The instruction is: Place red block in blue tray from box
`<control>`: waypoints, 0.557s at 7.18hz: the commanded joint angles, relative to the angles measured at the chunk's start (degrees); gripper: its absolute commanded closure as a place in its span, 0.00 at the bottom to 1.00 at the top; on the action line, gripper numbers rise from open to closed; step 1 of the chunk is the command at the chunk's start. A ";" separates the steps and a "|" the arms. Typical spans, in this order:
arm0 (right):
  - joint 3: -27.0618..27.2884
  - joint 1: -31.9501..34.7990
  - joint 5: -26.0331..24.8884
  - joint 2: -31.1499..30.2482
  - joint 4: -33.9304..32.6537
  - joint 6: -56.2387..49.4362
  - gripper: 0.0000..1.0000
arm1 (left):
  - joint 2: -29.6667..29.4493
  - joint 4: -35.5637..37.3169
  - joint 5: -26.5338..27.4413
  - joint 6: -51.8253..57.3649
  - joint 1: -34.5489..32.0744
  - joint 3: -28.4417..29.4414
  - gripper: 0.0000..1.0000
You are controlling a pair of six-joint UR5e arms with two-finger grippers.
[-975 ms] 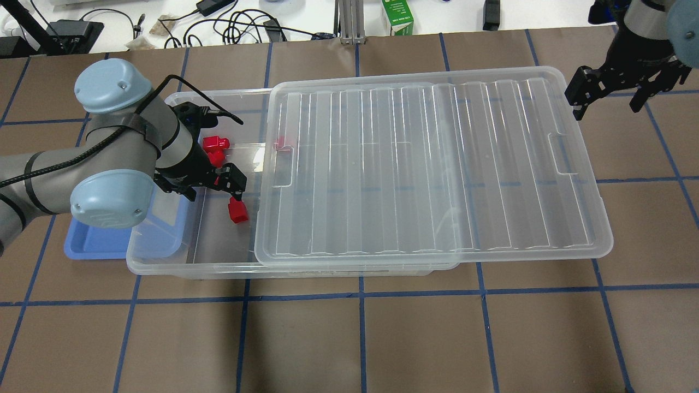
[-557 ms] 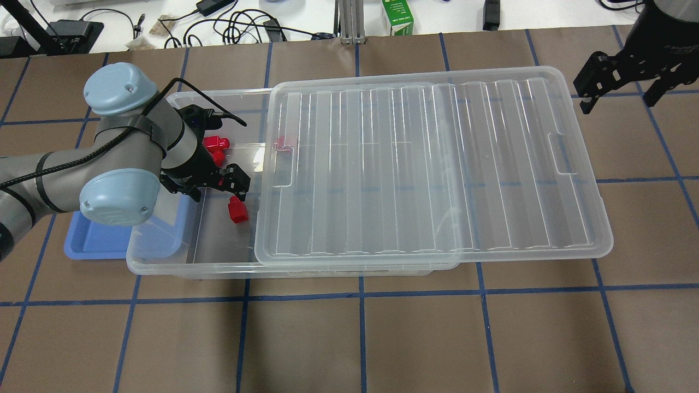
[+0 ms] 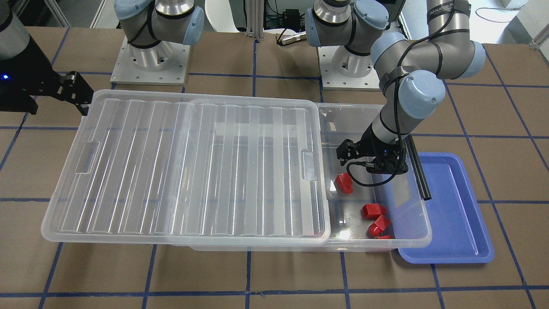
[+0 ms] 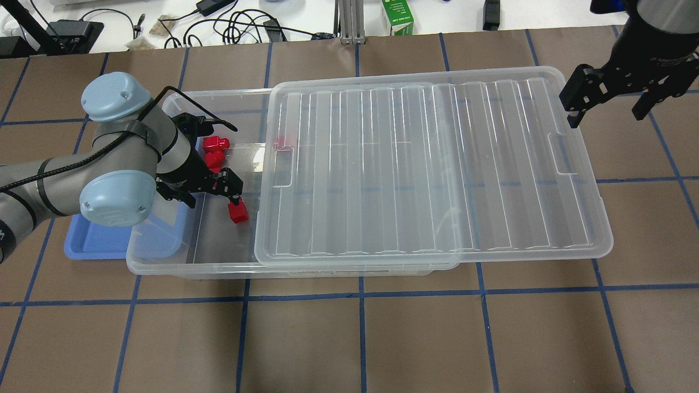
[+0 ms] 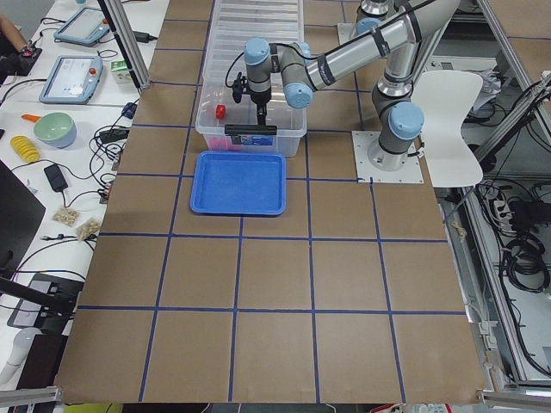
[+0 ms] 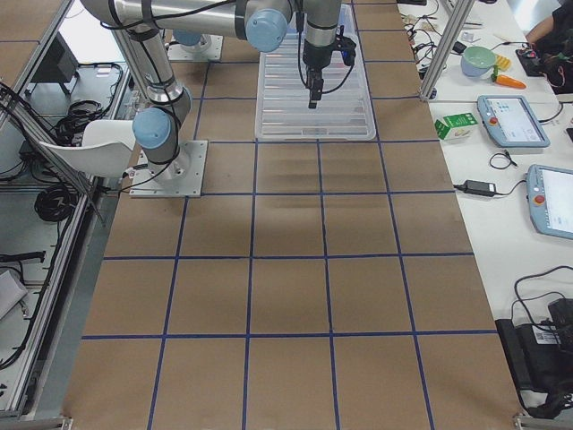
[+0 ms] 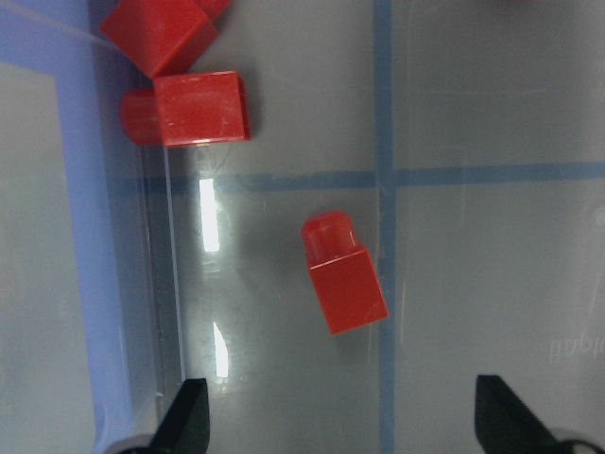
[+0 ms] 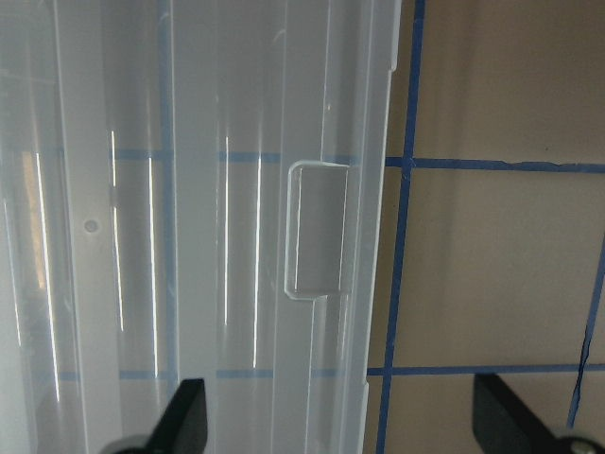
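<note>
We see the red block (image 4: 237,211) lying alone on the floor of the box (image 4: 164,270), in the uncovered end on the robot's left. In the left wrist view it sits tilted, stub end away from the camera. The left gripper (image 4: 210,191) hangs over it inside the box with its fingers spread wide. They touch nothing, and the block lies ahead of the gap between them.

A cluster of other red blocks (image 4: 214,144) sits apart from it, near the box's end wall. The ribbed clear lid (image 4: 426,164) is slid toward the robot's right and overhangs that end of the box, covering all but the open strip.

The blue tray (image 4: 93,248) lies on the brown surface (image 4: 360,338) at the box's left end, and the box's end overlaps the tray's near edge.

The right gripper (image 4: 609,106) hovers above the lid's far-right edge. Its fingers are also spread and hold nothing.
</note>
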 commanded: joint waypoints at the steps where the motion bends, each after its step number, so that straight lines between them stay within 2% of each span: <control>1: 0.99 -0.82 -0.21 0.01 -0.06 -0.28 0.00 | -0.95 1.21 -0.08 -3.00 -0.03 -1.02 0.00; 4: 1.78 -0.82 -0.21 0.01 -0.32 -0.28 0.00 | -2.97 2.78 -0.17 -8.71 -0.38 -1.02 0.00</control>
